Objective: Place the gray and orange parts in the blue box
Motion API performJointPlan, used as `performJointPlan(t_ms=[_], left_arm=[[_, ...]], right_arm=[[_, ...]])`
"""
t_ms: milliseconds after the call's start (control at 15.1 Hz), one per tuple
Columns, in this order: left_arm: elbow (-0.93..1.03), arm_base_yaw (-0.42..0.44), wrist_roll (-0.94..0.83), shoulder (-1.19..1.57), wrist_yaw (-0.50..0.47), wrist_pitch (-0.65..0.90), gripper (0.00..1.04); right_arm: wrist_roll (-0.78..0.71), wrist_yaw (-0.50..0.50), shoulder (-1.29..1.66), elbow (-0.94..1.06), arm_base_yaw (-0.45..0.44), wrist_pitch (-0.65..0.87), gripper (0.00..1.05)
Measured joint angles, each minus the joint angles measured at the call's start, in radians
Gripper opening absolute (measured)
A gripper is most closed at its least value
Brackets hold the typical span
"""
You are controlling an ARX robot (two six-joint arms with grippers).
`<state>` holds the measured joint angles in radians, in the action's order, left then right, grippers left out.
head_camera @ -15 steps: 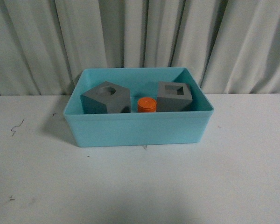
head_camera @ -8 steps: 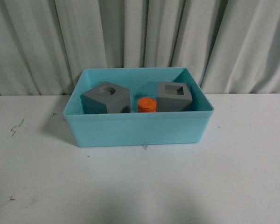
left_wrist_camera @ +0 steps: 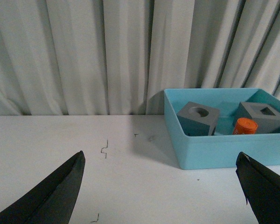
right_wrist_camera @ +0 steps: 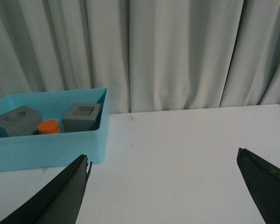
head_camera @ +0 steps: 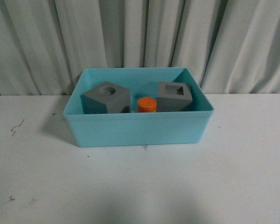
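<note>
Parts in the blue box [head_camera: 139, 130].
Two gray cubes [head_camera: 106, 97] flank the orange cylinder [head_camera: 147, 104]; both jaws released, well apart from it.

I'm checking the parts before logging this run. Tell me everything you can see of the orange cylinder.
The orange cylinder is a small, matte-looking, bright orange piece standing upright inside the blue box. It sits between the gray cube with the round recess and the gray cube with the square recess, close to both; contact cannot be judged. Its flat top faces up, and the box's near wall hides its base. No markings are legible. Nothing grips it.
</note>
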<state>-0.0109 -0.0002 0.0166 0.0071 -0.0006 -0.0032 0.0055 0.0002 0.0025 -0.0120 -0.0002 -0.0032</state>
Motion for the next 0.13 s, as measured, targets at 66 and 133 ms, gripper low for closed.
performJointPlan(t_ms=[66, 133], left_arm=[[0.0, 0.0, 0.0, 0.0, 0.0, 0.0, 0.98], [0.0, 0.0, 0.0, 0.0, 0.0, 0.0, 0.98]], right_arm=[[0.0, 0.0, 0.0, 0.0, 0.0, 0.0, 0.98], [0.0, 0.0, 0.0, 0.0, 0.0, 0.0, 0.98]])
